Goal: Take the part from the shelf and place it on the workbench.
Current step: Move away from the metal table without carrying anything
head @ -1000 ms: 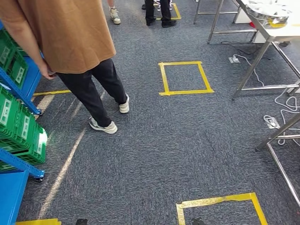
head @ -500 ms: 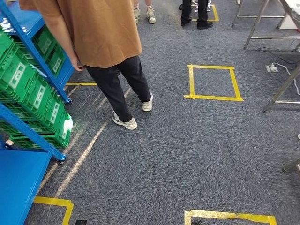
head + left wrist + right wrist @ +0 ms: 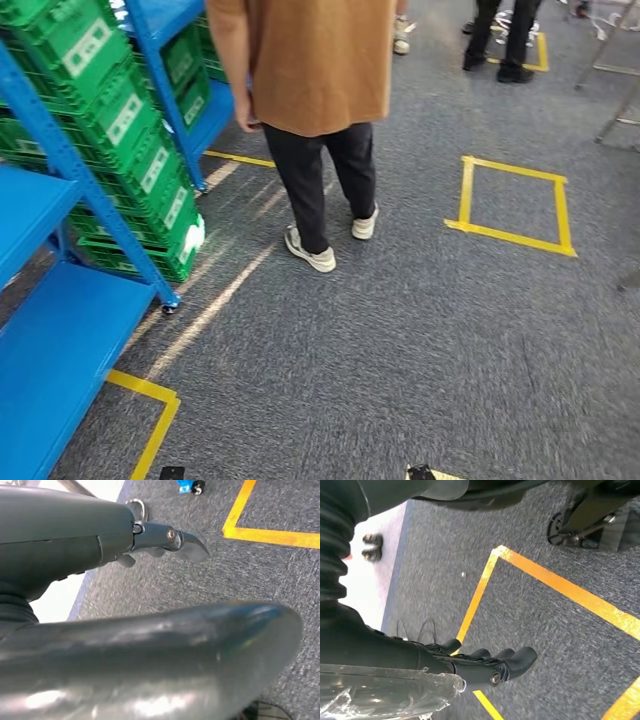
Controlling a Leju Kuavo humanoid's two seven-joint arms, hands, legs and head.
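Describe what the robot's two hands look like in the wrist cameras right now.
The left hand has a smooth dark grey shell, a thick glossy grey thumb and metal-tipped fingers with a visible screw. The right hand has black rounded fingers, a black ribbed cover and crinkled clear plastic wrap alongside.

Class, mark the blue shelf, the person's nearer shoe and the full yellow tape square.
Shelf point(image 3: 60, 340): head view, bare lower board.
Shoe point(image 3: 310, 251): head view, its side.
Tape square point(image 3: 510, 236): head view, near strip.
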